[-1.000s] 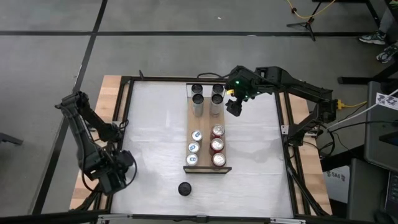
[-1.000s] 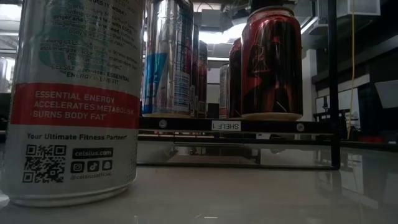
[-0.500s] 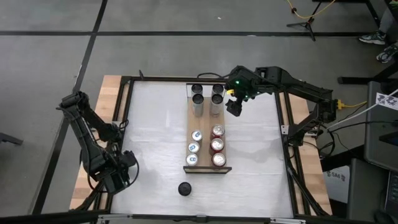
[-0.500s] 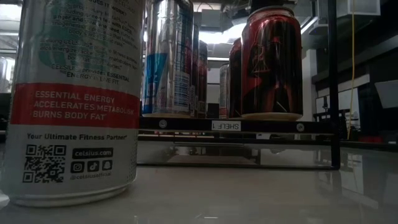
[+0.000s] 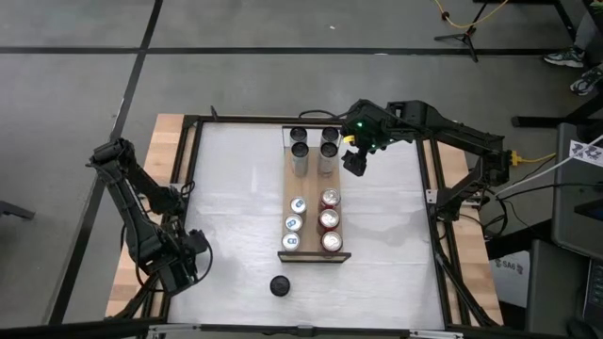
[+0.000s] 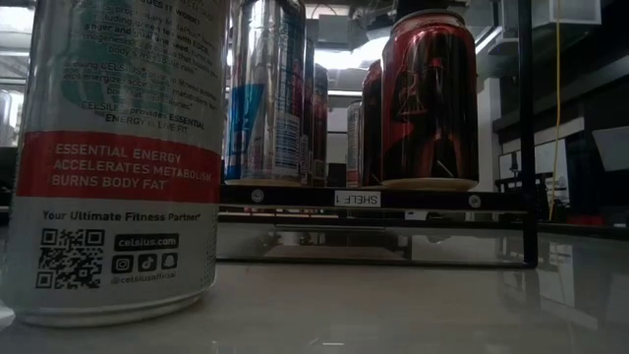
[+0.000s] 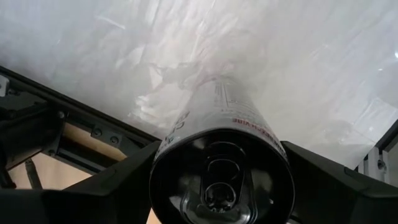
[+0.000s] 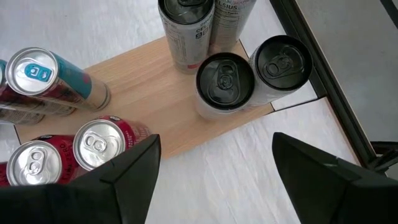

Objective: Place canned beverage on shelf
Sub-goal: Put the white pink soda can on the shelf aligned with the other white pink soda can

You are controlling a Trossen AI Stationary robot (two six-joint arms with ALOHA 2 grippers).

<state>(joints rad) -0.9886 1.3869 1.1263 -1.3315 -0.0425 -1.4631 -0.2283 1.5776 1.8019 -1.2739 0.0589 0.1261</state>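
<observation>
A black-topped can (image 7: pixel 221 124) stands upright at the table's near left corner. My left gripper (image 5: pixel 179 266) points down over it, open, with one finger close on either side of the can's upper body (image 7: pixel 217 106). The shelf (image 5: pixel 311 188), a light wooden plank, lies mid-table with two rows of cans: silver-and-blue ones (image 5: pixel 294 221) on the left, red ones (image 5: pixel 329 221) on the right, and black-topped ones (image 8: pixel 225 81) at its far end. My right gripper (image 5: pixel 354 165) hangs open above the shelf's far right side (image 8: pixel 261 115).
Another black-topped can (image 5: pixel 279 284) stands alone on the white table near the front edge; it fills the left of the low view (image 6: pixel 118 157). A black frame (image 5: pixel 188 188) borders the table, close to my left gripper. Bare wood (image 8: pixel 143 99) shows mid-shelf.
My left gripper has sunk a little at the table's near left corner. My right arm and the cans on the shelf have kept still.
</observation>
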